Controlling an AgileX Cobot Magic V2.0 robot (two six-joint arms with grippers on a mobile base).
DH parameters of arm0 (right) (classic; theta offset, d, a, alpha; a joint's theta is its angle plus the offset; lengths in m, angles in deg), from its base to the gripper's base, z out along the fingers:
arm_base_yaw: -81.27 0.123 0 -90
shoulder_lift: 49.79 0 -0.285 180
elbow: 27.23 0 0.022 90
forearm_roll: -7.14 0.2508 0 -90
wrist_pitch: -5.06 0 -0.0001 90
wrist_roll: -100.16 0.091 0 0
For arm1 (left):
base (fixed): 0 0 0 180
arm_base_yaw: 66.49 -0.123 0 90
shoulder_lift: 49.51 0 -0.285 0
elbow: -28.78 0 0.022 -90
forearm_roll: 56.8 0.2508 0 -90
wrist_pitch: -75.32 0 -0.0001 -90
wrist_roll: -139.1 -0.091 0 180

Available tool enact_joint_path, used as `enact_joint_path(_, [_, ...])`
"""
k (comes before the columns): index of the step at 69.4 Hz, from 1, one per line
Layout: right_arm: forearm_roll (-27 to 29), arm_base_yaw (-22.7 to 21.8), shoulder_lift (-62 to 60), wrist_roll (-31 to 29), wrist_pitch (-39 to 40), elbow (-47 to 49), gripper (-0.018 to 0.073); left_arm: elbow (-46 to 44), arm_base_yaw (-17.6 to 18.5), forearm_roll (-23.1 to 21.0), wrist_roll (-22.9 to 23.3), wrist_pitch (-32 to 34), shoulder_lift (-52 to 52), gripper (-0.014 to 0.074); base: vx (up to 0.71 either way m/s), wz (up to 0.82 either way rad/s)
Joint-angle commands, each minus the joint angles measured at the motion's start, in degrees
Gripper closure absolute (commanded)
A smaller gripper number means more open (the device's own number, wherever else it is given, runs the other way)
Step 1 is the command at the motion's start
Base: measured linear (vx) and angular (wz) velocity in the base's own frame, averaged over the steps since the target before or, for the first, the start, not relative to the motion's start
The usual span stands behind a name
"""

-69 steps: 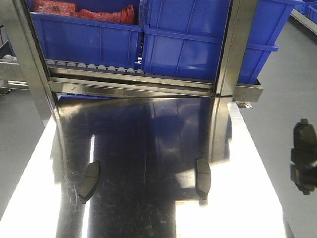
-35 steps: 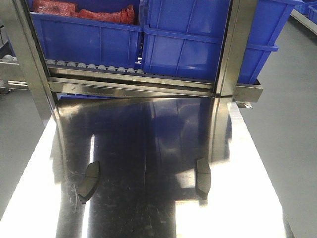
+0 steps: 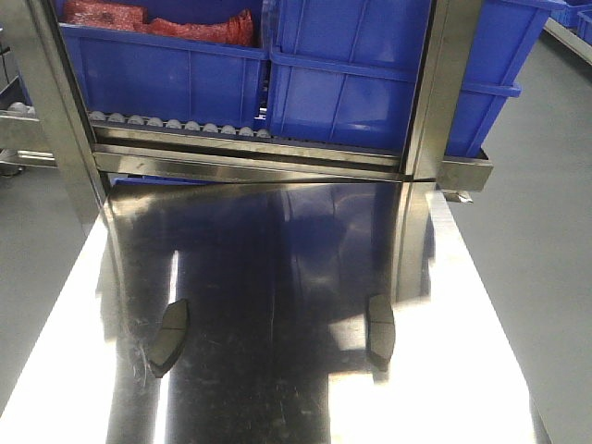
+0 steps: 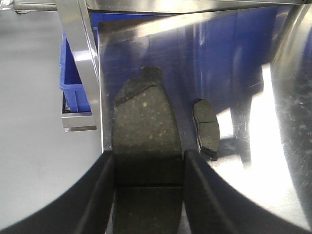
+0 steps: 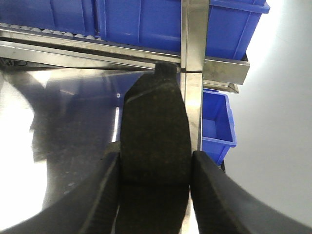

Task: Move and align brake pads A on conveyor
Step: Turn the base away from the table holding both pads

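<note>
Two brake pads A lie on the shiny steel table, one at the left (image 3: pixel 168 338) and one at the right (image 3: pixel 380 331); neither gripper shows in the front view. In the left wrist view my left gripper (image 4: pixel 148 161) is shut on a dark pad (image 4: pixel 144 117) that sticks out forward over the table's left edge. Just to its right, another pad (image 4: pixel 205 127) rests on the table. In the right wrist view my right gripper (image 5: pixel 156 156) is shut on a pad (image 5: pixel 155 112) near the table's right edge. The conveyor is out of view.
A roller rack (image 3: pixel 176 125) with blue bins (image 3: pixel 166 74) stands behind the steel table (image 3: pixel 277 231), between steel posts (image 3: pixel 430 92). A small blue bin (image 5: pixel 217 122) sits low beyond the table's right edge. Grey floor lies on both sides.
Two seconds ago the right gripper with its pad showed at the front view's right edge. It has since left that view. The two pads on the table have not moved.
</note>
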Motion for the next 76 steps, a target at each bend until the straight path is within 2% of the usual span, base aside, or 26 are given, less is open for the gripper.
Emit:
enact_joint_path(1, [-0.32, -0.24, 0.32, -0.48, 5.85, 1.65, 0.0566, -1.68, 0.27, -0.92, 0.27, 4.59, 0.23, 0.0603, -0.01, 0.03])
enact_joint_path(24, [-0.32, -0.24, 0.32, -0.48, 5.85, 1.65, 0.0566, -1.68, 0.27, -0.82, 0.27, 4.83, 0.23, 0.0603, -0.05, 0.31])
enact_joint_path(76, [-0.32, -0.24, 0.32, -0.48, 5.85, 1.65, 0.0566, -1.68, 0.27, -0.82, 0.27, 4.74, 0.23, 0.0603, -0.15, 0.84])
